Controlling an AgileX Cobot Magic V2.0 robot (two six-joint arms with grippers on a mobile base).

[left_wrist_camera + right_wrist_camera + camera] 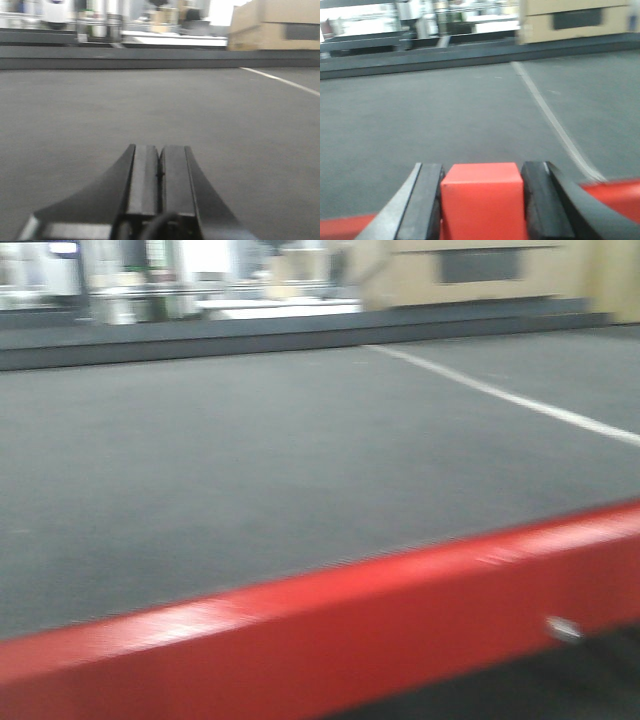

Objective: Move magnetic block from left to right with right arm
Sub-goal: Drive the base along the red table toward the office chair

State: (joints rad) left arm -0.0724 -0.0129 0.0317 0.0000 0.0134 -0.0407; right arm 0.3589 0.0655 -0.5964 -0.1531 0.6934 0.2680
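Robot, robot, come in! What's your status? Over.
Right end effector shut on red block. Left end effector shut, empty. Grey mat ahead, nothing in the way. Over.

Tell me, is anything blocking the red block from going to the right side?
Nothing I can see. The right tool holds the block, and the mat to its right shows only a flat white line.

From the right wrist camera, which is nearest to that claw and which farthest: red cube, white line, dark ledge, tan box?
1. magnetic block: between the fingers of the right gripper.
2. white line: ahead to the right, on the mat.
3. dark ledge: across the mat's far edge.
4. tan box: beyond the ledge, upper right.
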